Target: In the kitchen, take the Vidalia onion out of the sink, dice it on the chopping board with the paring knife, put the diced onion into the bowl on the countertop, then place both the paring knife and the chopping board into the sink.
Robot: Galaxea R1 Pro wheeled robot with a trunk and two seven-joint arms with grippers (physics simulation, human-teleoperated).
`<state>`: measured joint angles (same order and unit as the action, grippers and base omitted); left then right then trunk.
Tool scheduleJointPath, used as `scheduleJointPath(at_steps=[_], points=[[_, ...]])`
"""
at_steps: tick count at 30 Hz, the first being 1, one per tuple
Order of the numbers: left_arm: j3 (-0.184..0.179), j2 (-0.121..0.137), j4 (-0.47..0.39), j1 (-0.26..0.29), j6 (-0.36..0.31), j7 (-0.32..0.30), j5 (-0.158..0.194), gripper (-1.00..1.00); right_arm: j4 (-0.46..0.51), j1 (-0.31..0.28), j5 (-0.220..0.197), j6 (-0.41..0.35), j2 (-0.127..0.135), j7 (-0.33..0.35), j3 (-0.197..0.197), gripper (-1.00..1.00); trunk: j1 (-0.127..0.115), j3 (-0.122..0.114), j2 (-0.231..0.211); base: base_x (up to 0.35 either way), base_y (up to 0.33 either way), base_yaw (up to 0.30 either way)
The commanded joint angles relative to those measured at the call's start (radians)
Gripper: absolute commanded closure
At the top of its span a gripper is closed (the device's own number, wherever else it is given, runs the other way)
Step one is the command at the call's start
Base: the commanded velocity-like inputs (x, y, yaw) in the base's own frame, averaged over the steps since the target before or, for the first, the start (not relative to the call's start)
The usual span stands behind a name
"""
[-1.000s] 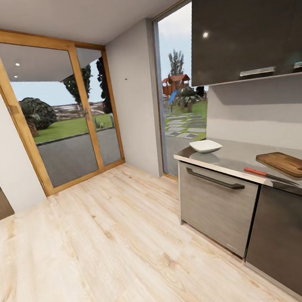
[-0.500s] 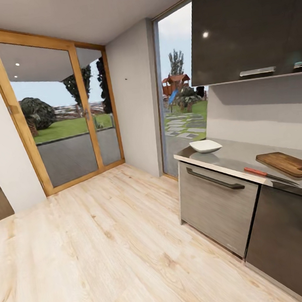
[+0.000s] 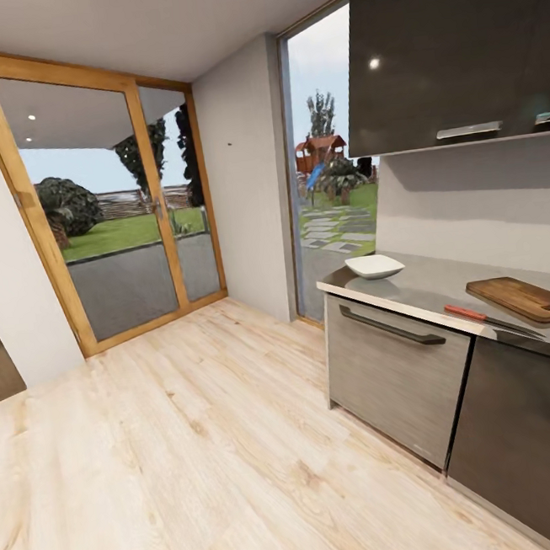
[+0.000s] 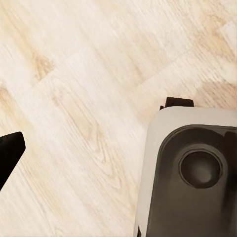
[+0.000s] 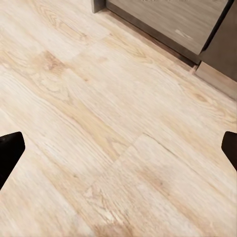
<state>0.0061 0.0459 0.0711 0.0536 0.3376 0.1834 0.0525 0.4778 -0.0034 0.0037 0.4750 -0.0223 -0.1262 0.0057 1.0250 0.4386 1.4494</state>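
The countertop lay off to my right, nearer my right gripper; its jaws gaped, empty.

We see the tabletop carrying a white bowl, a chopping board and, beside the board, a paring knife.

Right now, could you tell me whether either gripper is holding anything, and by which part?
Nothing is held. The right gripper is open over bare wooden floor; the paring knife lies on the countertop.
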Motion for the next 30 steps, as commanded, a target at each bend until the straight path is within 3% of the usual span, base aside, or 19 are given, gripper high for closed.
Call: scheduleJointPath(at_steps=[1, 30], points=[[0.000, 0.000, 0.004, 0.002, 0.008, -0.001, 0.005, -1.00, 0.000, 0.000, 0.001, 0.002, 0.000, -0.004, 0.001, -1.00, 0.000, 0.001, 0.001, 0.000, 0.000, 0.000], [0.000, 0.000, 0.004, 0.002, 0.008, -0.001, 0.005, -1.00, -0.001, -0.001, 0.001, 0.001, -0.001, -0.009, -0.001, -1.00, 0.000, 0.001, 0.001, 0.000, 0.000, 0.000]])
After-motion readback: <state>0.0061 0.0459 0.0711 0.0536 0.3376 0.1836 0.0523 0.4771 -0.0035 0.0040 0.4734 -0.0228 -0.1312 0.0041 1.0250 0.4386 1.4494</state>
